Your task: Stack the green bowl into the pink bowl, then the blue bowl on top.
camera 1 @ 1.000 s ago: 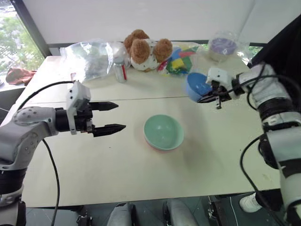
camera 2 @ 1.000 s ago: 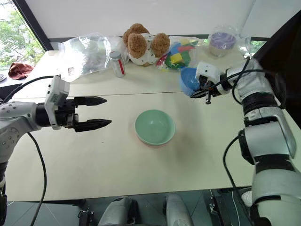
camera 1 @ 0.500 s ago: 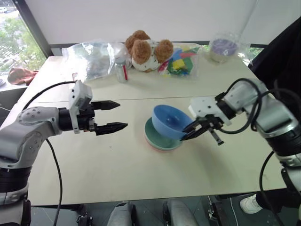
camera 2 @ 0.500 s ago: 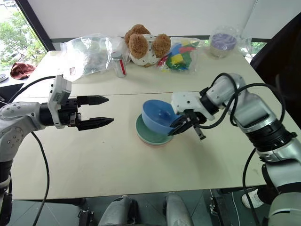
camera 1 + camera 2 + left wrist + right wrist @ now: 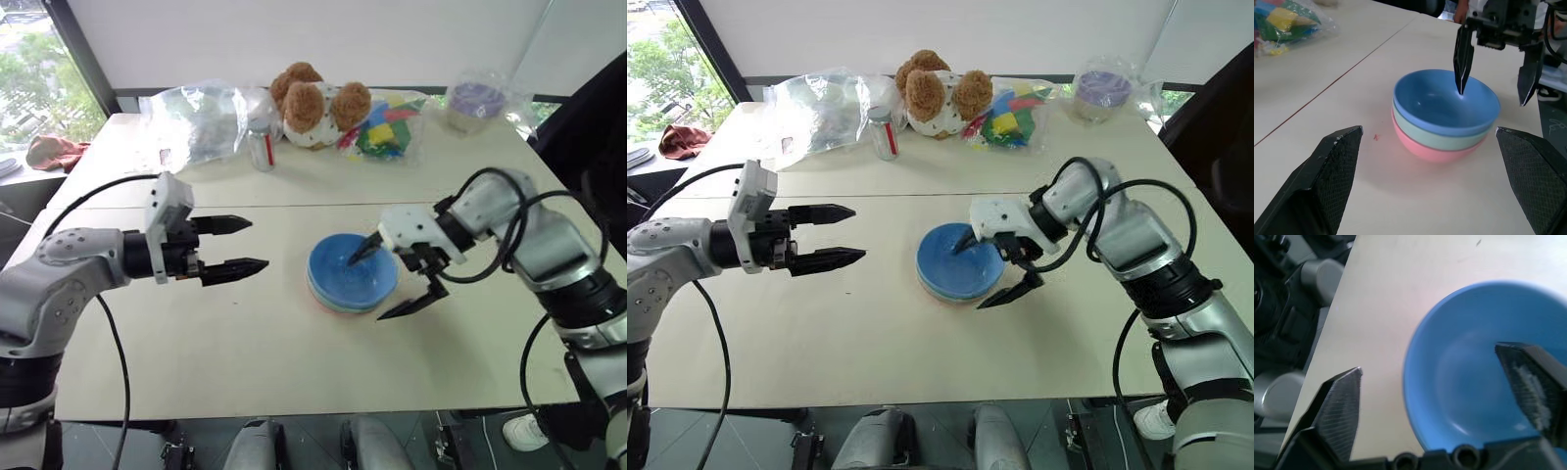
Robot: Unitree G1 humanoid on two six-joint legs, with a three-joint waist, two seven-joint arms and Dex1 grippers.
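1. Blue bowl (image 5: 1447,105) nested on green bowl (image 5: 1440,137), both in pink bowl (image 5: 1435,152), mid tabletop (image 5: 245,362), well clear of every edge.
2. Right end effector (image 5: 390,279) spread, astride blue rim, gripping nothing.
3. Left end effector (image 5: 240,245) spread, empty, apart w/ bare tabletop between it & the stack.
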